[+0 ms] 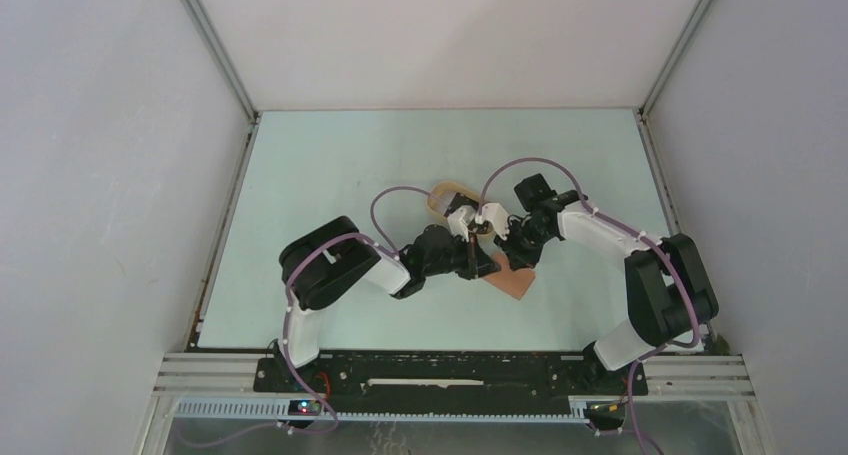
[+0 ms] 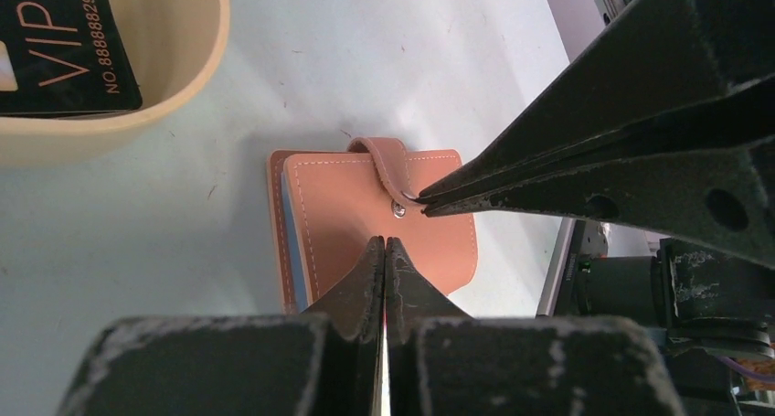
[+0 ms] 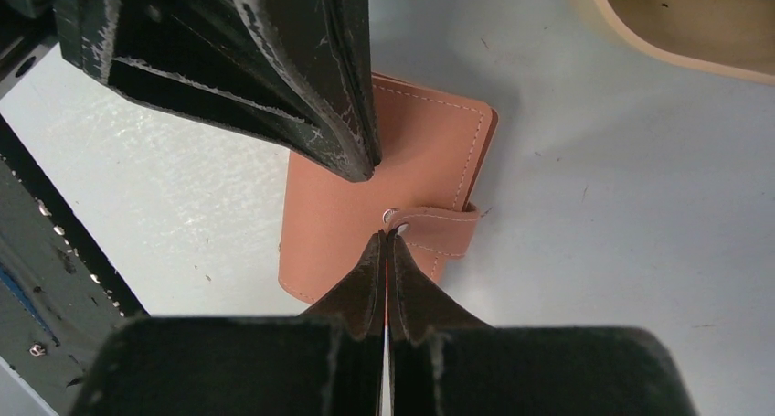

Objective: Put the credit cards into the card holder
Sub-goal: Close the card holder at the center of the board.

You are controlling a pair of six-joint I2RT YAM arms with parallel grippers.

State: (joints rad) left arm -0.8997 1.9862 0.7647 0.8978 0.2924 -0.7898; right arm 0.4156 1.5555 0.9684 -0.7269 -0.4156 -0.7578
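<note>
On the pale counter (image 1: pixel 330 175) sit a beige tray (image 2: pixel 196 78) and a shut brown card holder (image 2: pixel 338 206).
The card holder lies flat near the tray. The left gripper (image 2: pixel 385 242) is closed, with its tips at the cover. The right gripper (image 3: pixel 385 238) is closed too. A black credit card (image 2: pixel 55 41) marked VIP rests in the tray. The right tips meet the little snap tab (image 3: pixel 443 229); I cannot tell if they pinch it.

"VIP", "NO.88888829" on black card (image 2: pixel 64 46)
</note>
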